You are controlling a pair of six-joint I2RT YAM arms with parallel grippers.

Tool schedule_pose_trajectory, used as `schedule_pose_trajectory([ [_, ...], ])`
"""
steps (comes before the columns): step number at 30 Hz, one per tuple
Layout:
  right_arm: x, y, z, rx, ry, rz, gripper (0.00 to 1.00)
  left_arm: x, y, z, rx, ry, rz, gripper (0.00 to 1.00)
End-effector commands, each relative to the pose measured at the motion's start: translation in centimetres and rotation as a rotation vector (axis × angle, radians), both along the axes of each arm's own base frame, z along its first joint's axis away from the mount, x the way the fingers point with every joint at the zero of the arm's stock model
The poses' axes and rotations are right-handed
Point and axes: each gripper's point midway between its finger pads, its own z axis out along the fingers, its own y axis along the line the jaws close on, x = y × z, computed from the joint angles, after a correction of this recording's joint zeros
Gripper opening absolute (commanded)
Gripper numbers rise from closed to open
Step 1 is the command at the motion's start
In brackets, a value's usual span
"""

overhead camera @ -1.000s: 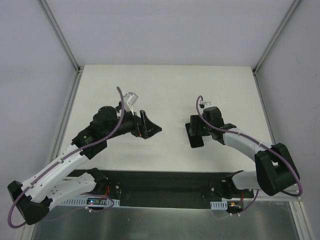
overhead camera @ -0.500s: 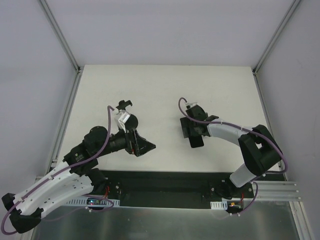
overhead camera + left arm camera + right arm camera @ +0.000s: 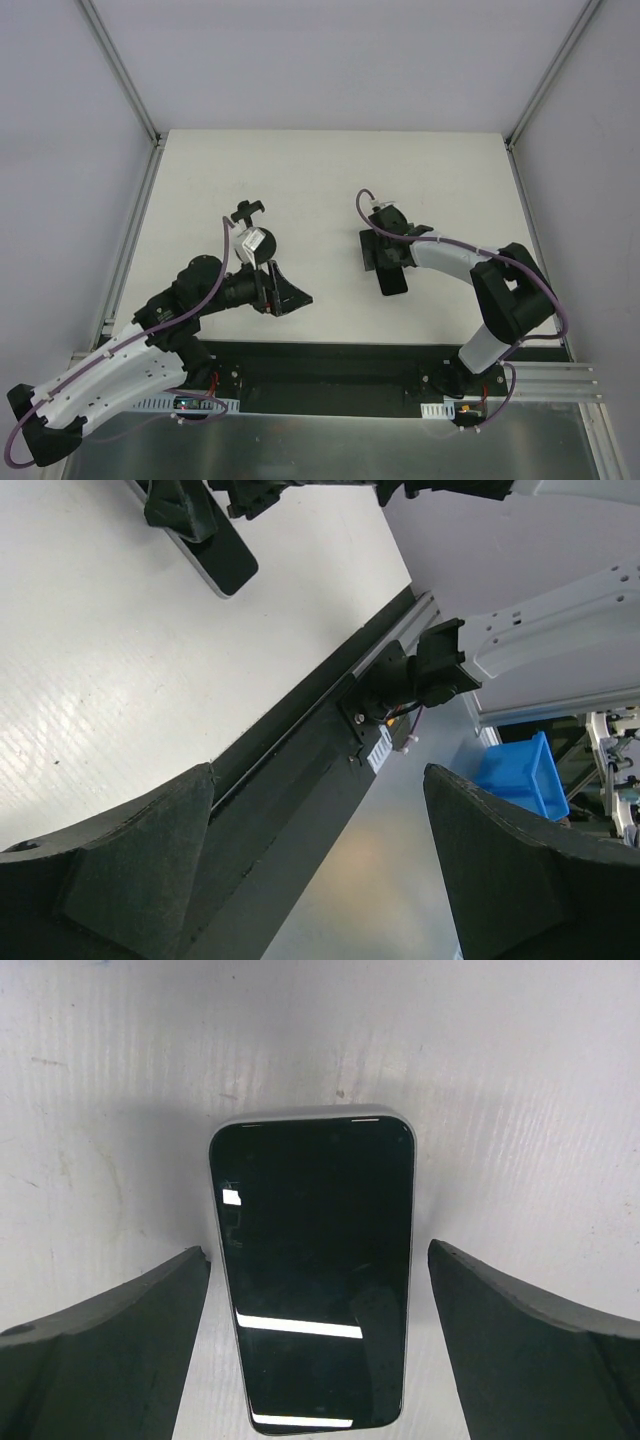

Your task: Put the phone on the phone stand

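The phone [image 3: 312,1270], flat, black and glossy, lies face up on the white table [image 3: 330,180] between the fingers of my right gripper [image 3: 318,1250]. That gripper is open, and neither finger touches the phone's sides. From above, the right gripper [image 3: 382,260] covers the phone's far end, leaving the near end of the phone [image 3: 393,283] showing. The phone stand [image 3: 245,211] stands at centre left, with only part of it showing. My left gripper [image 3: 288,298] is open and empty, near and to the right of the stand. In the left wrist view the phone [image 3: 215,560] appears at top left.
A black mounting rail [image 3: 320,365] runs along the table's near edge. Aluminium posts [image 3: 125,80] and white walls enclose the table. A blue bin [image 3: 520,780] sits off the table beyond the rail.
My left arm has pulled back toward the near edge, uncovering the phone stand. My right gripper has turned a little and is still over the phone, its jaws wider.
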Motion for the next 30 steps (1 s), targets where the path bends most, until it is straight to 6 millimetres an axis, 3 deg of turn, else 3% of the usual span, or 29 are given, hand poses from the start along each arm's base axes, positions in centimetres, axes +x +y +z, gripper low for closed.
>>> schedule_pose_trajectory([
  [1,-1.3,-1.0,-1.1,0.021,0.068,-0.071,0.93,-0.1,-0.9,1.5,-0.027,0.01,-0.026,0.84],
  [6,-2.5,-1.6,-2.9,0.018,0.196,-0.087,0.92,0.4,-1.2,2.5,-0.035,0.014,-0.008,0.83],
  [8,-2.8,-1.5,-3.2,0.01,0.227,-0.078,0.84,0.3,-1.4,2.9,-0.041,0.011,-0.007,0.82],
  [10,-2.8,-1.4,-3.2,0.011,0.233,-0.072,0.73,0.5,-1.5,3.0,-0.038,0.006,0.001,0.82],
  [11,-2.8,-1.4,-3.1,0.011,0.228,-0.071,0.58,0.6,-1.5,3.1,-0.037,0.004,0.002,0.82],
  [13,-2.5,-1.6,-2.8,0.0,0.209,-0.08,0.45,0.8,-1.7,2.8,-0.021,0.008,0.003,0.82],
  [18,-2.3,-1.0,-2.2,0.04,0.184,-0.039,0.37,1.3,-2.7,2.2,0.024,0.012,-0.013,0.82],
  [20,-2.2,-0.4,-1.7,0.081,0.155,-0.006,0.23,2.0,-3.1,1.5,0.058,0.013,0.0,0.82],
  [22,-1.9,0.0,-1.2,0.106,0.119,0.016,0.01,2.7,-3.3,0.9,0.076,0.023,0.026,0.82],
  [30,-1.2,1.1,0.9,0.197,-0.001,0.072,0.01,5.1,-2.6,0.3,0.082,0.011,0.174,0.84],
])
